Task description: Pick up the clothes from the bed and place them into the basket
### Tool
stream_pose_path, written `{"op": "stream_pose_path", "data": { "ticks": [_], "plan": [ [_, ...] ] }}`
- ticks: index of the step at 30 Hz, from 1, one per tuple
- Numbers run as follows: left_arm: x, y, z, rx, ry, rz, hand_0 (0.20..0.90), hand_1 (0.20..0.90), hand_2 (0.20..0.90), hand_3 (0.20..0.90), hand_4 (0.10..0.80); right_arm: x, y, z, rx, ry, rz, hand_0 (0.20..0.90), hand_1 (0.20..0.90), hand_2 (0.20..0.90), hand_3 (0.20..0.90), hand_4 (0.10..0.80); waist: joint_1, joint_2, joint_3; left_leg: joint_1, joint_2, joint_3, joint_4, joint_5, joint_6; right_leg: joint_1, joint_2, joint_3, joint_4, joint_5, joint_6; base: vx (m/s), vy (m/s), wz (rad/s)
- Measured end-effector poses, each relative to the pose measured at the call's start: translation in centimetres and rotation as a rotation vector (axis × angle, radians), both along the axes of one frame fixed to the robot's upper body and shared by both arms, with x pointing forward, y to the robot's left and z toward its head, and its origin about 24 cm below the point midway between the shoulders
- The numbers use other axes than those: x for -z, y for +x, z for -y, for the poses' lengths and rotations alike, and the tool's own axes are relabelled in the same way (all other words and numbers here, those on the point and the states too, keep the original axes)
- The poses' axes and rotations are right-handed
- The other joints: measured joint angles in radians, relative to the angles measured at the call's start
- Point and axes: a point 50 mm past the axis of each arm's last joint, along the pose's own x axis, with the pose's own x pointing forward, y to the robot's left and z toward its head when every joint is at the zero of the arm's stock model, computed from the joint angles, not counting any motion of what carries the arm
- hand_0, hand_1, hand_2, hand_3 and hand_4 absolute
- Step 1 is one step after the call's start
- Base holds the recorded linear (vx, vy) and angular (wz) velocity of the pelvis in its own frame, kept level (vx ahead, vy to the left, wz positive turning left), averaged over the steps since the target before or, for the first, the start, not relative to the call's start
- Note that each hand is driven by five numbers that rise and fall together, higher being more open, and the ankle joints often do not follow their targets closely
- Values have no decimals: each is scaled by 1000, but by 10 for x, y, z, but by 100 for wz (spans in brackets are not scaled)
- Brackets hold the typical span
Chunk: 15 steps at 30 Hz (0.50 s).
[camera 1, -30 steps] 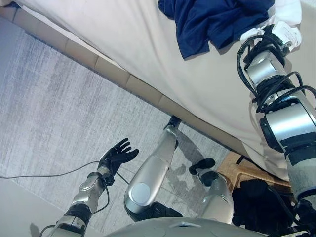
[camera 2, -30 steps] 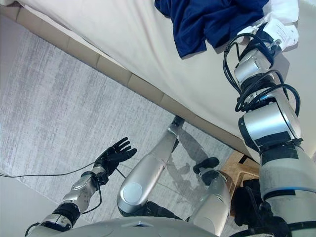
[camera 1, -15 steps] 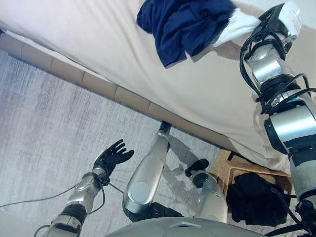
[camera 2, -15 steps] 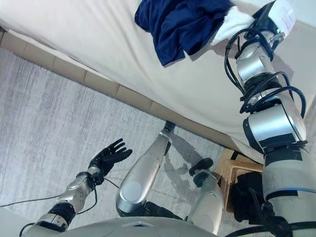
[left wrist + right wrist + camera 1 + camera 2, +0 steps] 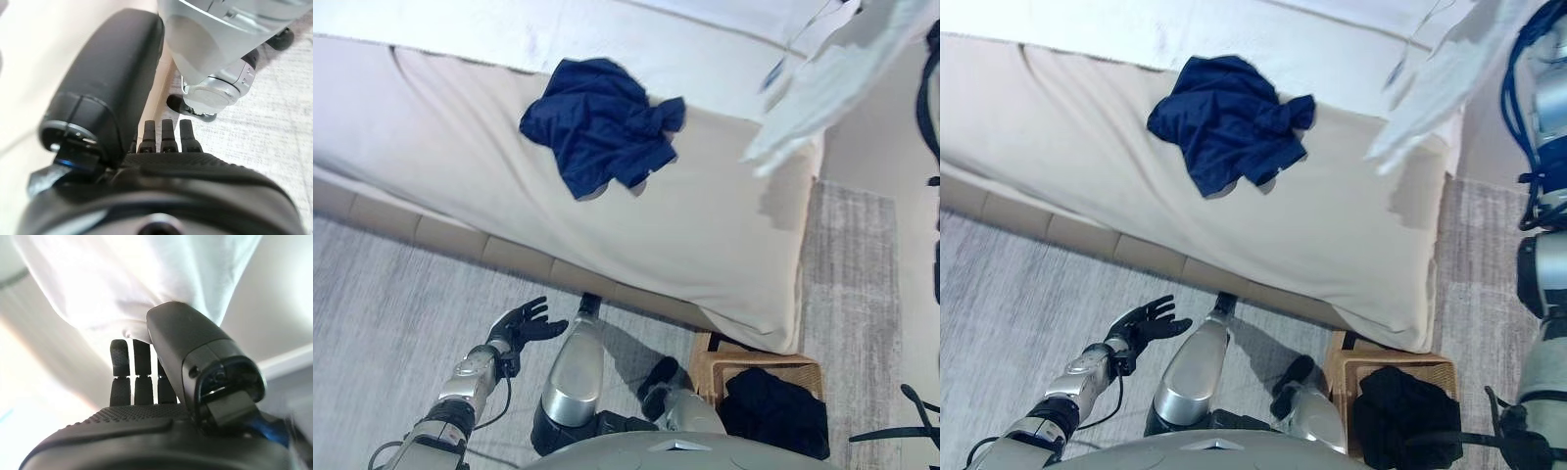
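Since the earlier frame the whole view has swung, so the camera moved; even so, the white garment has left the mattress and now hangs in the air above the bed's far right corner, where before it lay beside the blue one. No writing can be read on anything; a small tag on the white cloth is too blurred to tell.

Left hand hovers low over the grey carpet, fingers spread and straight, holding nothing, well short of the bed. Beyond its fingertips, up on the mattress, the navy garment lies crumpled, untouched. Rightward, the wicker basket stands on the floor just beside the bed's corner, a black garment already in it. Right hand has its fingers and thumb pinched into the white cloth, which drapes past them.
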Motion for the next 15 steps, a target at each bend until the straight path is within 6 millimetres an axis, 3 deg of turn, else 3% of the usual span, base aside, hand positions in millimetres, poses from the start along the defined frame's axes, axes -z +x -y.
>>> {"op": "stream_pose_path", "data": {
  "ticks": [4,8,15],
  "plan": [
    [15,-28,-9,-17,45,-118,900,900,900,900,800,-5,-18,21,47,24,46,300,300,300,200,100,-60,-28,-76,47,9,43,-53,0,-1,3,1,35,-15,4,-1,-77,-11,-32],
    [23,-50,-14,-31,63,-205,900,900,900,900,800,-1,-24,28,52,53,68,300,300,300,200,100,-113,-30,-160,81,13,85,-89,1,-1,7,0,78,-42,11,5,-102,-8,-33],
    [30,-64,-9,-21,57,-266,900,900,900,900,800,32,-30,47,97,59,-13,300,300,300,200,100,-218,-2,-276,143,27,162,-163,16,-9,2,7,138,-68,10,5,-110,-28,-31]
  ]
}}
